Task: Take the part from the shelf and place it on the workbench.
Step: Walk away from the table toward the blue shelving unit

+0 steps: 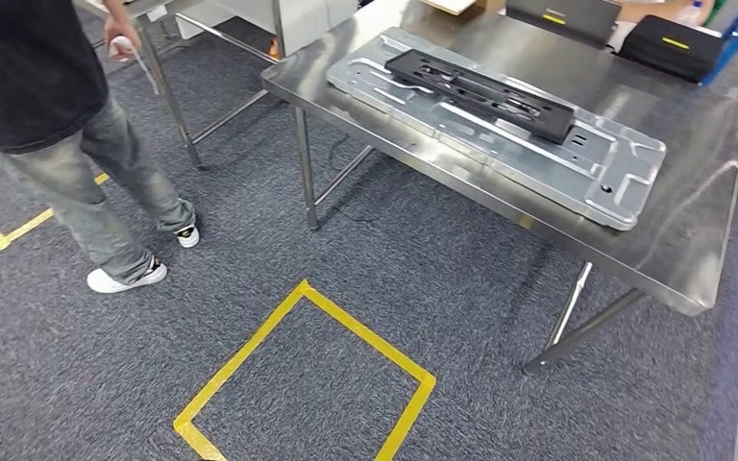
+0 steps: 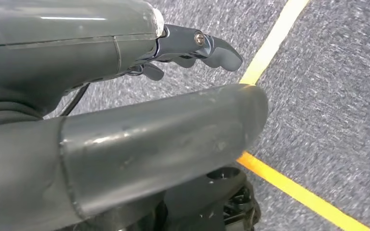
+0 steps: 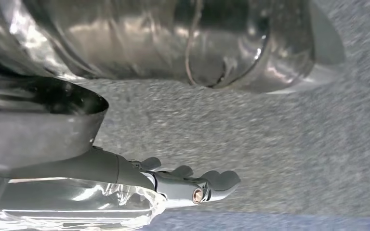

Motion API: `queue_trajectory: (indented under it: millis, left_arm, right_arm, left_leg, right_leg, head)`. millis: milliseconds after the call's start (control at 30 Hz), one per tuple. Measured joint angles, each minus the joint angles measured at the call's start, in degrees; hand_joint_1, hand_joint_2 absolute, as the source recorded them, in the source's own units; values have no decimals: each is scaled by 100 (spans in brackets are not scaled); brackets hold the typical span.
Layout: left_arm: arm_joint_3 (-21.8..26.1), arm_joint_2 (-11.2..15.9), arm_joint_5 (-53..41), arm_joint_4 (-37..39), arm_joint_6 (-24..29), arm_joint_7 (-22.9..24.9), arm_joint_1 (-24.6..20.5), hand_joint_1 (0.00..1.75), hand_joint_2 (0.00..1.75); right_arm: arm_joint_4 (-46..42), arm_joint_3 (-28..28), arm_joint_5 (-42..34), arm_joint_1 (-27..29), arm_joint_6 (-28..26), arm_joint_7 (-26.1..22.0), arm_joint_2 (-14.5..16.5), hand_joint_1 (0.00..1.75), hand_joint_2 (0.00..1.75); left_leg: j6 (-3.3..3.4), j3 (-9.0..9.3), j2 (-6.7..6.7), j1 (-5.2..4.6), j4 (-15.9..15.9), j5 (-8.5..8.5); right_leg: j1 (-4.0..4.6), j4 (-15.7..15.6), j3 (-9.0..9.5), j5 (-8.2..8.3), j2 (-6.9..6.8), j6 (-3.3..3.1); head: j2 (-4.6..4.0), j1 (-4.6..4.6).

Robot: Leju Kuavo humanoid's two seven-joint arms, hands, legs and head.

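Head view: the long black plastic part [image 1: 481,91] lies on a flat silver metal plate [image 1: 577,163] on the steel workbench [image 1: 692,240], its long axis running from upper left to lower right. A person [image 1: 48,106] stands at upper left beside open grey carpet [image 1: 423,279] with a yellow tape square [image 1: 307,375].

Left wrist view: the left hand [image 2: 173,53] holds nothing, fingers slightly bent and apart, above the carpet.

Right wrist view: the right hand [image 3: 183,183] is empty too, fingers spread.

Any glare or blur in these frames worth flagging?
Head view: sharp overall, with soft glare on the steel workbench top. Left wrist view: the carpet is smeared, and the left hand is close and soft-edged. Right wrist view: carpet blurred, with bright reflections on the clear cover beside the right hand.
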Motion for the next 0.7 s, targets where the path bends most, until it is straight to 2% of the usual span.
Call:
queue_trajectory:
  millis: [33, 67, 133, 167, 200, 233, 267, 333, 367, 400, 433, 467, 500, 533, 567, 600, 633, 667, 700]
  left_arm:
    - [7, -1, 2, 0, 13, 1, -4, 0, 0]
    - [14, -7, 3, 1, 21, 1, -7, 0, 0]
    - [25, -24, 5, 3, 29, 3, -9, 0, 0]
    - [28, -32, 5, 4, 31, 6, -10, 0, 0]
    - [31, -35, 6, 4, 33, 8, -13, 0, 0]
    - [33, -36, 7, 4, 35, 10, -18, 0, 0]
    - [34, -34, 5, 4, 35, 10, -20, 0, 0]
    - [40, -32, 5, 4, 35, 9, -19, 0, 0]
    - [46, -28, 6, 4, 35, 10, -12, 0, 0]
    - [55, -26, 7, 4, 35, 11, -3, 0, 0]
    - [64, -23, 7, 4, 35, 14, 5, 0, 0]
    - [71, -20, 8, 4, 35, 16, 12, 0, 0]
    - [74, -16, 8, 4, 35, 16, 15, 0, 0]
    - [75, -13, 8, 4, 35, 16, 15, 0, 0]
    - [76, -9, 8, 4, 35, 16, 13, 0, 0]
    - [77, -8, 8, 5, 35, 17, 13, 0, 0]
    - [78, -7, 7, 5, 35, 17, 11, 0, 0]
    - [79, -7, 7, 5, 35, 18, 7, 0, 0]
    - [81, -4, 8, 5, 35, 18, 4, 0, 0]
  right_arm:
    - [1, 8, 9, 9, -3, 13, 4, 0, 0]
    - [-1, 20, 16, 9, -5, 19, 4, 0, 0]
    - [-3, 43, 23, -14, -8, 19, 5, 0, 0]
    - [-4, 51, 25, -24, -9, 19, 5, 0, 0]
    - [-4, 52, 26, -28, -9, 19, 8, 0, 0]
    - [-4, 52, 26, -23, -9, 18, 10, 0, 0]
    - [-3, 52, 26, -13, -9, 18, 16, 0, 0]
    - [-2, 53, 25, -8, -10, 21, 32, 0, 0]
    - [-1, 55, 25, -13, -11, 22, 43, 0, 0]
    - [-1, 57, 24, -18, -11, 23, 50, 0, 0]
    - [-1, 61, 24, -19, -11, 23, 56, 0, 0]
    - [0, 65, 23, -13, -11, 23, 63, 0, 0]
    - [1, 68, 23, -6, -11, 23, 68, 0, 0]
    - [1, 71, 23, 0, -11, 23, 73, 0, 0]
    - [1, 74, 24, 2, -11, 23, 77, 0, 0]
    - [1, 78, 24, -1, -11, 23, 79, 0, 0]
    - [0, 80, 24, -5, -11, 23, 80, 0, 0]
    - [0, 83, 24, -6, -11, 22, 80, 0, 0]
    - [0, 83, 24, -3, -11, 22, 80, 0, 0]
  left_leg:
    - [3, 9, 57, -20, -1, -3]
    - [6, 20, 112, -32, -3, -7]
    - [-3, 31, 223, -62, -1, -19]
    - [-15, 33, 285, -65, -2, -23]
    - [-32, 39, 348, -71, -7, -24]
    - [-55, 55, 412, -76, -19, -24]
    - [-85, 65, 393, -76, -6, -48]
    - [-149, -45, 133, -68, 280, -260]
    - [-179, -189, -48, -47, 605, -450]
    - [-204, -364, -163, -32, 997, -645]
    - [-230, -520, -209, -16, 1351, -782]
    - [-252, -604, -223, -2, 1549, -815]
    - [-273, -585, -228, 14, 1529, -734]
    - [-293, -462, -245, 35, 1290, -558]
    - [-313, -270, -315, 64, 896, -358]
    - [-327, -94, -440, 88, 530, -227]
    - [-312, 31, -541, 105, 273, -153]
    - [-282, 87, -619, 107, 146, -144]
    - [-235, 87, -632, 91, 143, -165]
  right_leg:
    - [30, -303, 174, 184, -33, -49]
    - [83, -729, 400, 368, -150, -129]
    - [194, -1396, 733, 565, -433, -283]
    - [236, -1540, 791, 577, -520, -333]
    - [252, -1569, 791, 575, -507, -350]
    - [246, -1603, 793, 603, -436, -356]
    - [224, -1655, 812, 642, -370, -354]
    - [155, -1764, 847, 729, -241, -360]
    - [129, -1783, 846, 755, -177, -358]
    - [114, -1778, 830, 765, -105, -366]
    - [104, -1763, 812, 769, -30, -364]
    - [95, -1740, 799, 767, 46, -359]
    - [83, -1711, 788, 761, 122, -348]
    - [67, -1675, 778, 749, 199, -327]
    - [51, -1625, 763, 728, 276, -292]
    - [45, -1561, 734, 701, 346, -250]
    - [42, -1501, 694, 683, 412, -206]
    - [41, -1456, 651, 674, 465, -162]
    - [38, -1437, 615, 681, 513, -122]
  head:
    - [-1, 0]
    - [0, -1]
    - [0, 1]
    - [1, 3]
    - [0, 6]
    - [0, 7]
    - [0, 8]
    - [1, 7]
    - [1, 6]
    - [1, 5]
    - [1, 6]
    - [1, 5]
    - [1, 6]
    - [1, 6]
    - [1, 6]
    - [1, 6]
    - [1, 7]
    - [0, 7]
    - [0, 6]
